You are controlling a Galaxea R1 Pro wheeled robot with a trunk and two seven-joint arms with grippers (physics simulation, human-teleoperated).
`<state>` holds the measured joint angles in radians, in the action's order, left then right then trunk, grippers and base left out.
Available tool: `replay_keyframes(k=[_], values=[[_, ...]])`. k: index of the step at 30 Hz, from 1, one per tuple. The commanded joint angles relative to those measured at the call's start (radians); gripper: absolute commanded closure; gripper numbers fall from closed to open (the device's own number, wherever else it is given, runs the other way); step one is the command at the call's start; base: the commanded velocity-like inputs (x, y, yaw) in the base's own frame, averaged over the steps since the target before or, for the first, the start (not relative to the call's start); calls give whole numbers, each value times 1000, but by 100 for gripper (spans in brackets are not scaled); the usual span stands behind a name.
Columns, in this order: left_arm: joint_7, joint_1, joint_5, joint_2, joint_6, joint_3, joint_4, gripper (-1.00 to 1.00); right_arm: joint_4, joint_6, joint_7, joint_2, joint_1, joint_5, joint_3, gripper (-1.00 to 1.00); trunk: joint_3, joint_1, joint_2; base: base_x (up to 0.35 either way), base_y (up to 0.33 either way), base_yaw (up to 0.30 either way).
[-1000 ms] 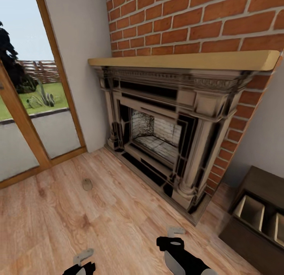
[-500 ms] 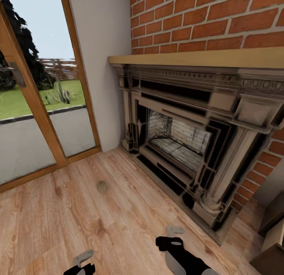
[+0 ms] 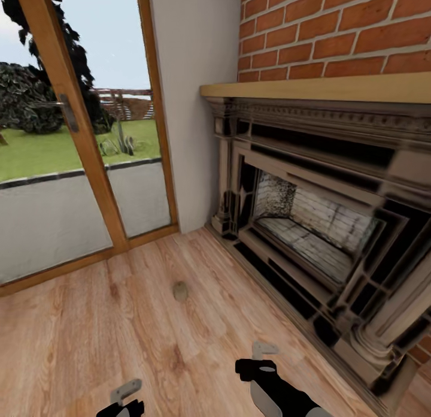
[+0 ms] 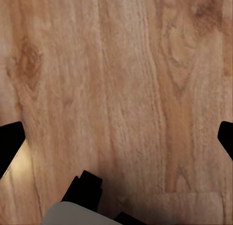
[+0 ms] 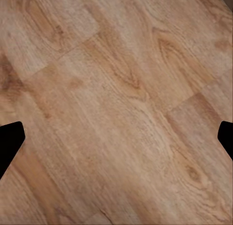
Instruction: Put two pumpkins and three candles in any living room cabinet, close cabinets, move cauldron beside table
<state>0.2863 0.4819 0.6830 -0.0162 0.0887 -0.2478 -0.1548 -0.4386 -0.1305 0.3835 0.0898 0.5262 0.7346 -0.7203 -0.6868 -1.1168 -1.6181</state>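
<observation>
Head view: candle [image 3: 180, 291] on floor [image 3: 90, 345] nr fireplace [image 3: 311, 225].

Home living room, brick-backed fireplace [image 3: 311, 225] with wooden mantel [image 3: 323, 88], plank floor [image 3: 120, 345], glazed garden door [image 3: 72, 141]

The floor [image 3: 120, 345] is warm, grained wood planking with a soft sheen. The chimney wall [image 3: 335, 27] is rough red brick above a smooth pale wooden mantel shelf [image 3: 317, 88]. The candle [image 3: 180, 291] looks like dull, matt olive wax.

We record a right arm [image 3: 276, 388]: glossy black wrist housing, pale grey shell, grey metal bracket. The left arm [image 3: 124, 402] matches, black with grey bracket.
</observation>
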Motion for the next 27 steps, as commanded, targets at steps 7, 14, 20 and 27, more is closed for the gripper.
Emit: replay_keyframes(k=[7,14,20,27], values=[[6,0,6,-1,6,-8,-3,-100,-1,-4,8,-1,1,5,-8,-100,-1,0,0,326,60,275],[6,0,6,-1,6,-8,-3,-100,-2,0,8,-2,1,4,-8,-100,-1,0,0,337,3,266],[6,0,6,-1,6,-8,-3,-100,-2,4,7,-1,0,2,-17,-100,-1,0,0,337,0,69],[6,0,6,-1,6,-8,-3,-100,-7,8,8,1,0,8,-85,-100,-1,0,0,320,73,5]])
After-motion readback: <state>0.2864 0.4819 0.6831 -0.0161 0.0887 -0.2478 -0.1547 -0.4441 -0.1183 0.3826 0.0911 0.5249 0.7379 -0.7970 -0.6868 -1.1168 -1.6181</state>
